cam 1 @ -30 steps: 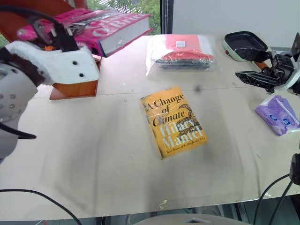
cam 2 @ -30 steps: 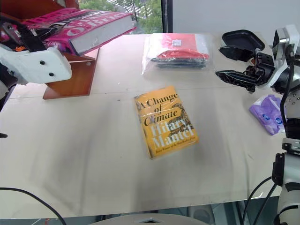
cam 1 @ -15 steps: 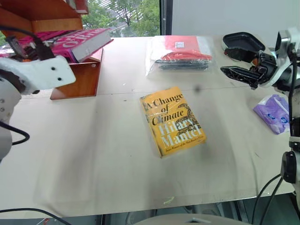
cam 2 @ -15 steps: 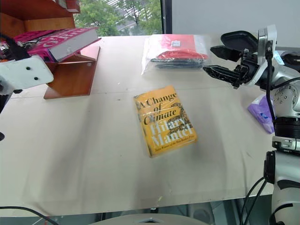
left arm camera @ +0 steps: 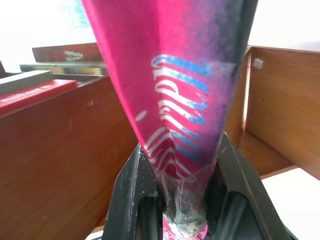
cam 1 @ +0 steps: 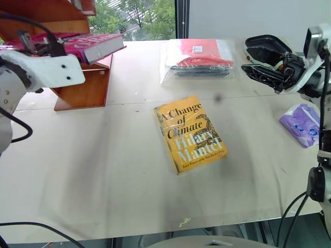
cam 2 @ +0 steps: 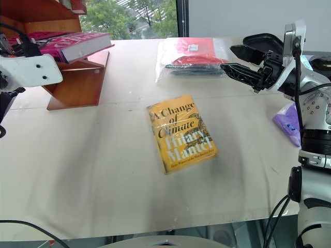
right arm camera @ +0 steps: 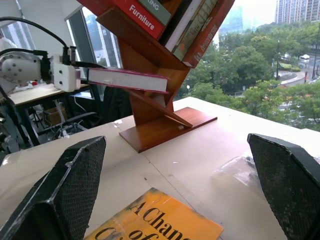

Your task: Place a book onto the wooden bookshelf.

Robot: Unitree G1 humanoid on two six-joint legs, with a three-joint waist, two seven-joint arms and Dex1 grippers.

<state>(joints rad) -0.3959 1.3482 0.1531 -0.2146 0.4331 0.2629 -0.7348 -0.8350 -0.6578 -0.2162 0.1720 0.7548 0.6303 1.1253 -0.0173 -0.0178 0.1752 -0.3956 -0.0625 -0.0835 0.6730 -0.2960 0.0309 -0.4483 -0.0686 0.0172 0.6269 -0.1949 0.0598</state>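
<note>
- Magenta-pink book [cam 1: 85, 45] sits in the upper left of the left eye view, lying nearly flat with its white page edges facing the middle of the table [cam 1: 103, 170].
- Its long axis runs out from the left claw [left arm camera: 185, 200] toward the middle of the frame, roughly level, as the right wrist view shows from the side.
- The left claw is clamped on the book at its near end; in the left wrist view the two black fingers [left arm camera: 137, 195] press on either side of the pink cover.
- The wooden bookshelf [cam 1: 85, 85] stands right beneath and behind the book: its reddish-brown foot rests on the table, and a slanted panel rises under the book's free end.
- Whether the book already touches that panel cannot be told; in the right wrist view it seems to hover just above it.
- Judged from this, the coming move turns on easing the book down and inward onto a ledge of the shelf, keeping its flat side level with the wood.
- The right claw [cam 2: 243, 62] hangs at the upper right with its fingers wide apart and nothing between them, well apart from the book, so the left arm is the one to finish.
- A yellow "A Change of Climate" book [cam 1: 190, 133] lies flat mid-frame; it has no part in this step.
</note>
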